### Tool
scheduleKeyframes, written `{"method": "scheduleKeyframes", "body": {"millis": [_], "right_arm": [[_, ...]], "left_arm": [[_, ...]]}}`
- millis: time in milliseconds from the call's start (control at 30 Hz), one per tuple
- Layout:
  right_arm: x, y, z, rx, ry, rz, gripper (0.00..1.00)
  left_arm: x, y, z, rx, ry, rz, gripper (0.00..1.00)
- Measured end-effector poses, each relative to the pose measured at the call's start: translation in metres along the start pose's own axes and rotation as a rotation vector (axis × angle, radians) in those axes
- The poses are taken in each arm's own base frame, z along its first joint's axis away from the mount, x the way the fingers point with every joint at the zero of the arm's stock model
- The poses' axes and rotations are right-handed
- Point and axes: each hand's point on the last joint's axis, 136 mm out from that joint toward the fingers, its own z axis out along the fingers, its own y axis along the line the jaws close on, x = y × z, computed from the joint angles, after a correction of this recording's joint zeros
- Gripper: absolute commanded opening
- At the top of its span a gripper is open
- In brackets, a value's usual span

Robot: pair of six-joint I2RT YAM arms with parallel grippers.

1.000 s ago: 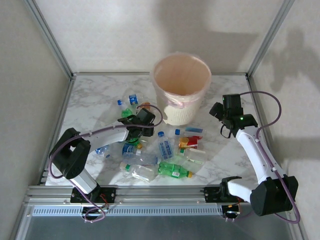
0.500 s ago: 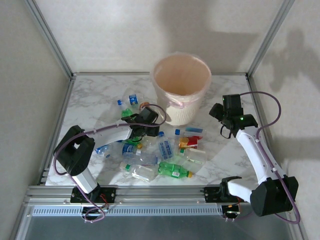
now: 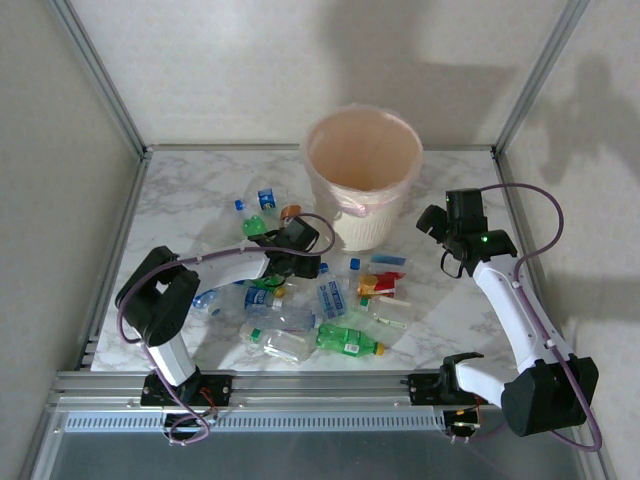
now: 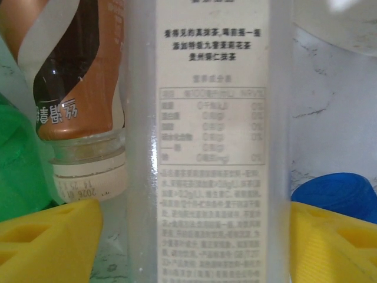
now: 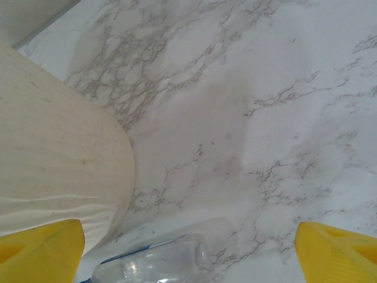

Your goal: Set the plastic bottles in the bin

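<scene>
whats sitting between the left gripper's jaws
A clear plastic bottle with a white printed label lies between the yellow jaws, in the left wrist view.

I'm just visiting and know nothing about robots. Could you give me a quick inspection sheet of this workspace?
Surface: marble-patterned table.
Job's things: plastic bottles lie scattered in front of the upright bin.
Clutter: nothing seen.
Grippers: left gripper open, straddling a clear labelled bottle; right gripper open, empty, beside the bin.
Cables: purple cables loop along both arms.
Surroundings: metal frame, plain white walls.
</scene>
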Motion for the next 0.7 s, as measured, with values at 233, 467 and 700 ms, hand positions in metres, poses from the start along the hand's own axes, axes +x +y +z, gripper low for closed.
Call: {"method": "scheduleKeyframes", "body": {"millis": [233, 467, 700], "right_arm": [[-0.0007, 0.0003, -0.0015, -0.003, -0.004, 0.001, 0.91], [-0.0009, 0.0004, -0.0021, -0.005, -0.006, 0.002, 0.9], [-0.001, 0.0014, -0.0035, -0.011, -0.007, 0.002, 0.89]], "left_arm": [[0.0042, -0.0002, 0.0049, -0.001, 0.017, -0.003, 0.63], [0.0038, -0.0007, 0.0042, 0.003, 0.016, -0.006, 0.57], [-0.0006, -0.0014, -0.0044, 0.012, 0.0, -0.016, 0.45]]}}
